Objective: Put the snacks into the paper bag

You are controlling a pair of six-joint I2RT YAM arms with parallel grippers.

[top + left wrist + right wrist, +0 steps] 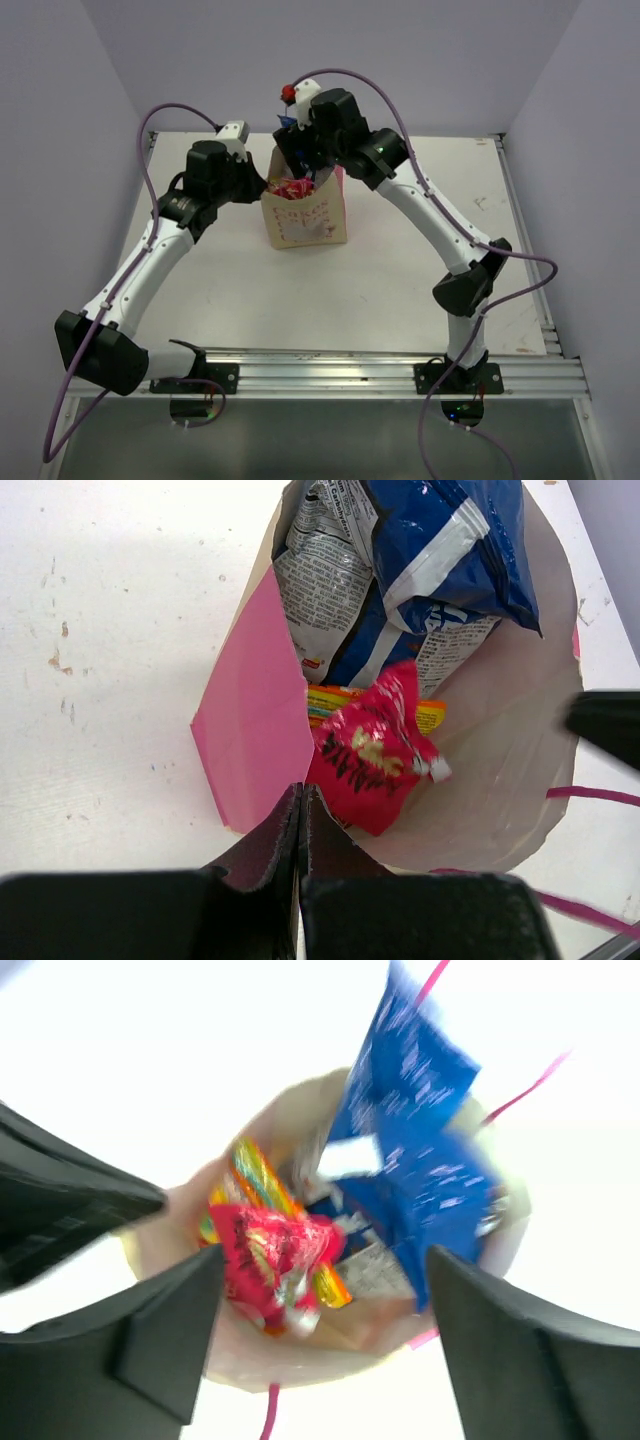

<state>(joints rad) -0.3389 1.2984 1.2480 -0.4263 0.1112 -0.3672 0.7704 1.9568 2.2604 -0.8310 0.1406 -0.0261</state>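
The paper bag stands upright at the table's middle, its mouth open. Inside it lie the long blue-white bag, the orange-yellow packet and the red-yellow packet. They also show in the right wrist view: blue-white bag, orange-yellow packet, red-yellow packet. The small pink-red sachet is not visible. My left gripper is shut at the bag's left rim where the pink side meets the tan wall, pinching it. My right gripper is open and empty above the bag's mouth.
The white table has a metal rail along the near edge and another at the right side. Purple walls close the back and sides. Pink cord handles hang off the bag's rim.
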